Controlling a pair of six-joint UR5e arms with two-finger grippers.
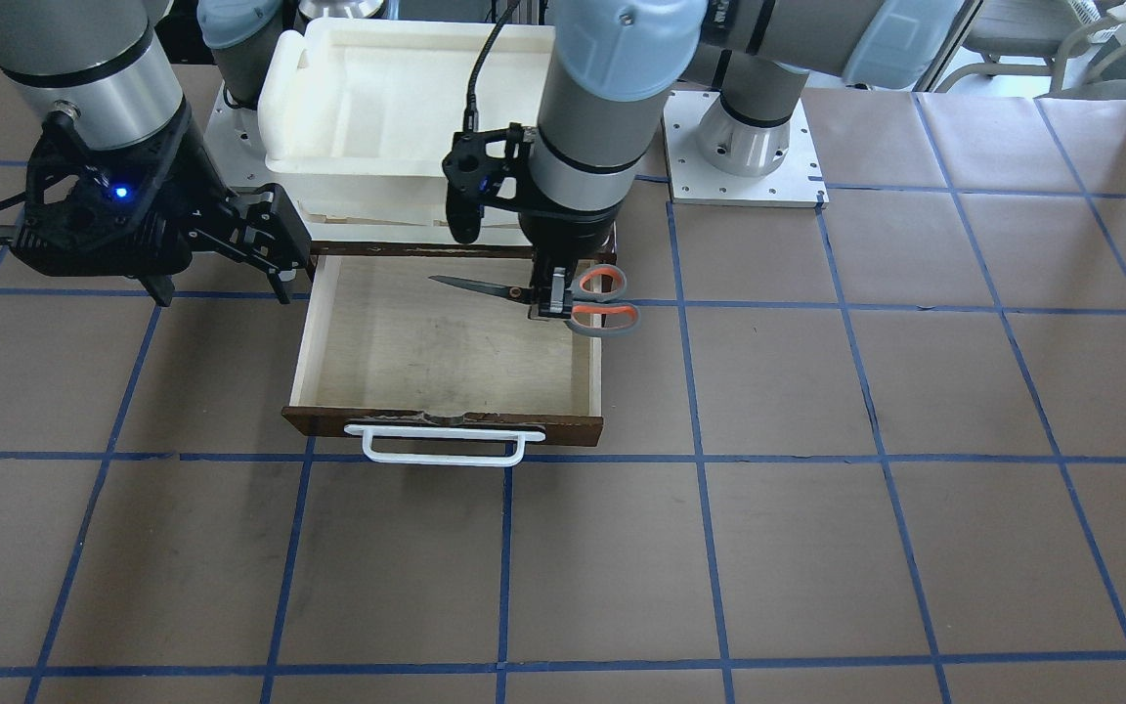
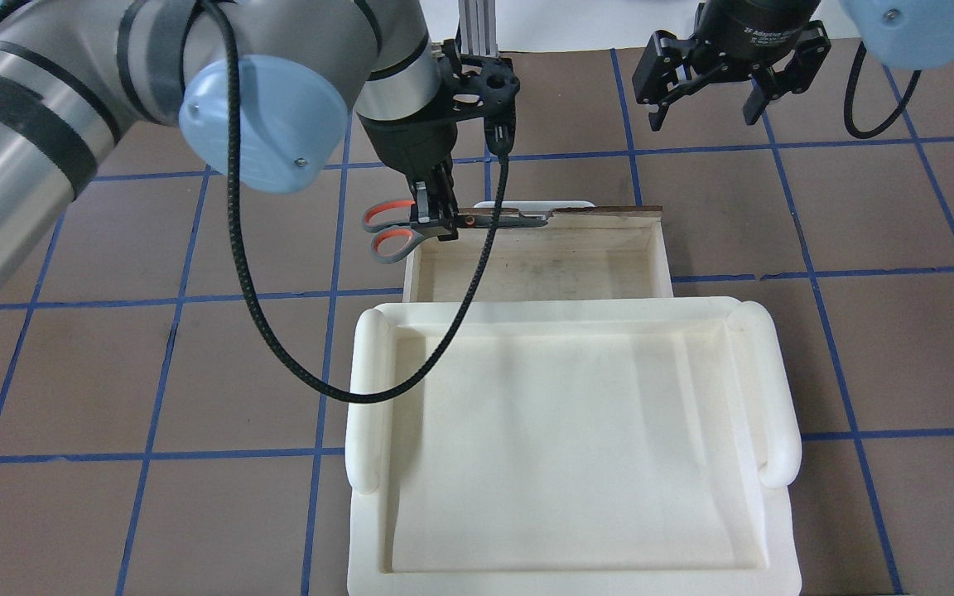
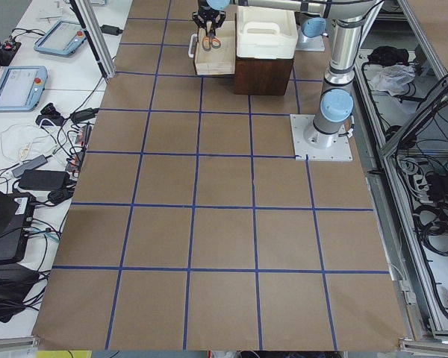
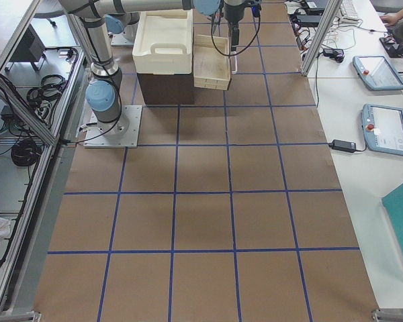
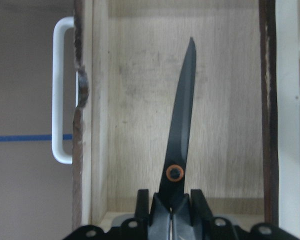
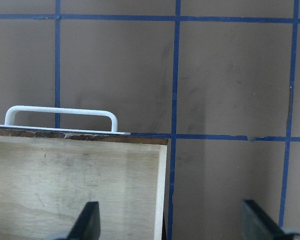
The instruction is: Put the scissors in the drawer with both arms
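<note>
Scissors (image 1: 485, 286) held over open drawer (image 1: 446, 422), pinched by left gripper (image 1: 550, 308)
Left gripper fingers clamp the scissors just behind the pivot; closed blades lie level above the pale plywood interior, orange-lined loops overhang the drawer's side wall. Right gripper (image 2: 705, 116) spread wide, holding nothing, above the table (image 1: 817, 548) beside the drawer's opposite side. White foam tray (image 2: 576, 314) sits on the cabinet behind
</note>
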